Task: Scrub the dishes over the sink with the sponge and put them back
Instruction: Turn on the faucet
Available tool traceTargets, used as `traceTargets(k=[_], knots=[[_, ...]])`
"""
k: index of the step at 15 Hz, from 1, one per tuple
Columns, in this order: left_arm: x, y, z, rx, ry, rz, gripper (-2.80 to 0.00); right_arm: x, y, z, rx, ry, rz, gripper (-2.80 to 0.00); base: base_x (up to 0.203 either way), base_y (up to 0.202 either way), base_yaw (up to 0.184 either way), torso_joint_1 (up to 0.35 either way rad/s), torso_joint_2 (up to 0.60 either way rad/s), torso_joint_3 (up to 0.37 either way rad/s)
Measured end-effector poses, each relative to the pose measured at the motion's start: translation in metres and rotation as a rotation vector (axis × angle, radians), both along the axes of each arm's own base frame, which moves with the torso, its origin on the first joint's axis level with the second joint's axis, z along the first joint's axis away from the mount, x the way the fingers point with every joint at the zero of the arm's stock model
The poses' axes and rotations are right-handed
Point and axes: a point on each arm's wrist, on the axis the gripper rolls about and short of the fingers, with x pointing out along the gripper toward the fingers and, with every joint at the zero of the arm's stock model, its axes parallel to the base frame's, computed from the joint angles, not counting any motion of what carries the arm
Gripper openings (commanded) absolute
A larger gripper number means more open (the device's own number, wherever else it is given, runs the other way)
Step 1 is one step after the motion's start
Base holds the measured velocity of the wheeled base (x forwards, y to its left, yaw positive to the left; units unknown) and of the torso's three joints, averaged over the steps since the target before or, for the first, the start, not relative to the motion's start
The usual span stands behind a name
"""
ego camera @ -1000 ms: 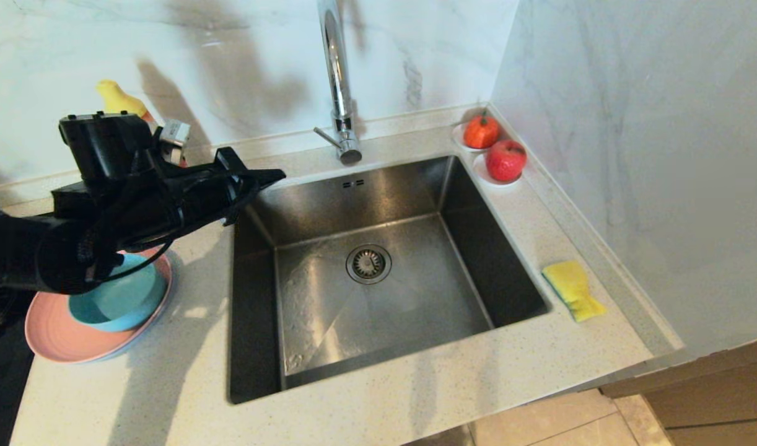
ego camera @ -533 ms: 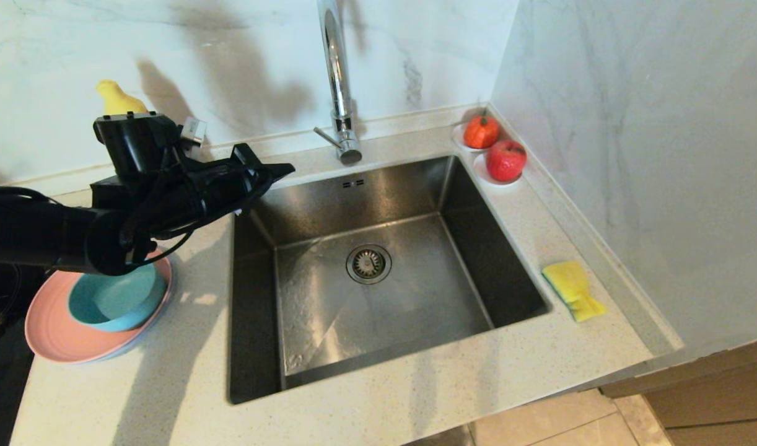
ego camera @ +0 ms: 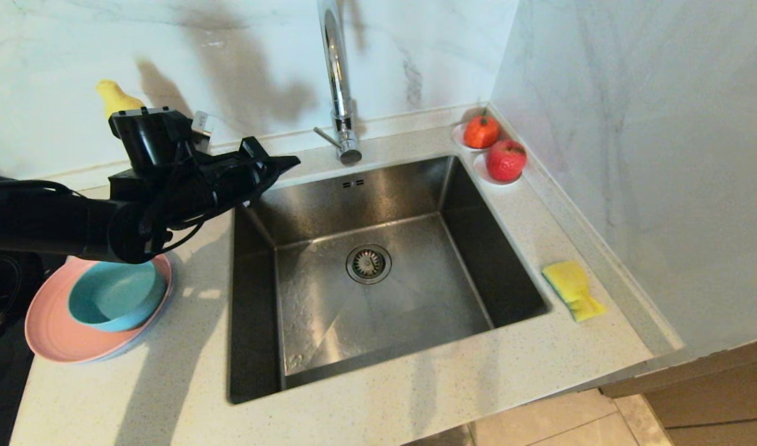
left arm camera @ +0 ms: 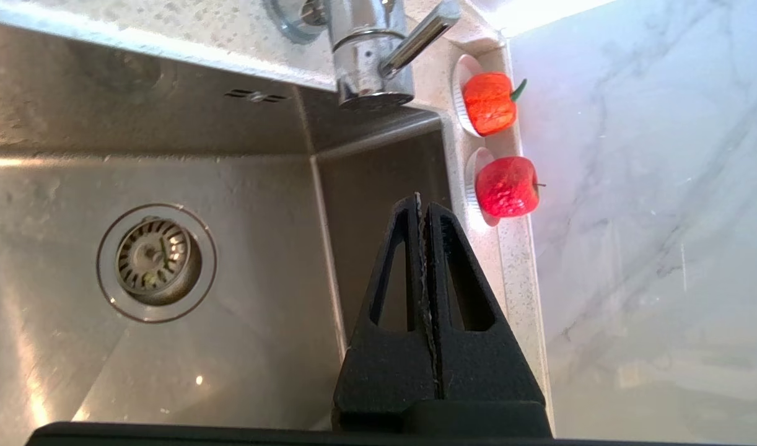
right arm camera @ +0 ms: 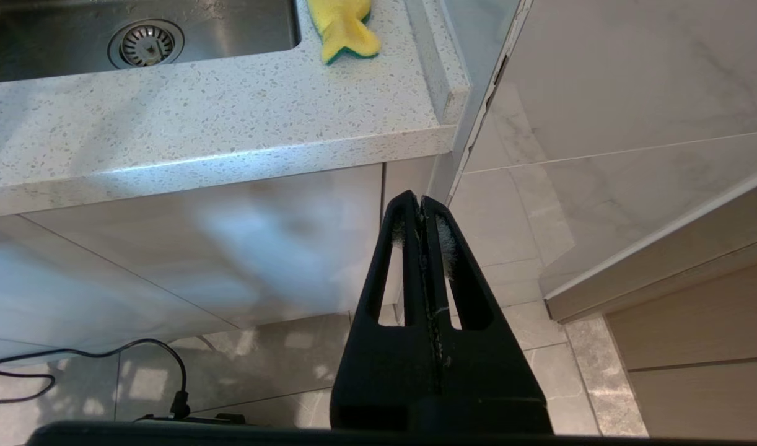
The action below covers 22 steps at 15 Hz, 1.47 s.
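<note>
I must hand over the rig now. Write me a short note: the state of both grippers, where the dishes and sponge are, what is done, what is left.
Left gripper: shut, empty, above the sink's back-left corner.
Right gripper: shut, empty, parked above counter height in front of the counter.
Dishes: teal bowl in the pink plate, stacked on the counter left of the sink.
Sponge: on the counter right of the sink.
Done: nothing picked up so far.
Left: take the sponge, scrub each dish over the sink, put them back.
</note>
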Motion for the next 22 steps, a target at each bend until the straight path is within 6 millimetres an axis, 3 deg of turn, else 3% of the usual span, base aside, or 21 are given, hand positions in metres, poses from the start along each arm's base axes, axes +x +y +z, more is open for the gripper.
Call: traceTargets(k=[22], knots=[[0.038, -0.015, 0.013, -0.013, -0.107, -0.012, -2.8, 0.0, 0.0, 0.0, 0.0, 0.0, -0.001, -2.8, 0.0, 0.0, 0.0, -0.002, 0.0, 0.0]])
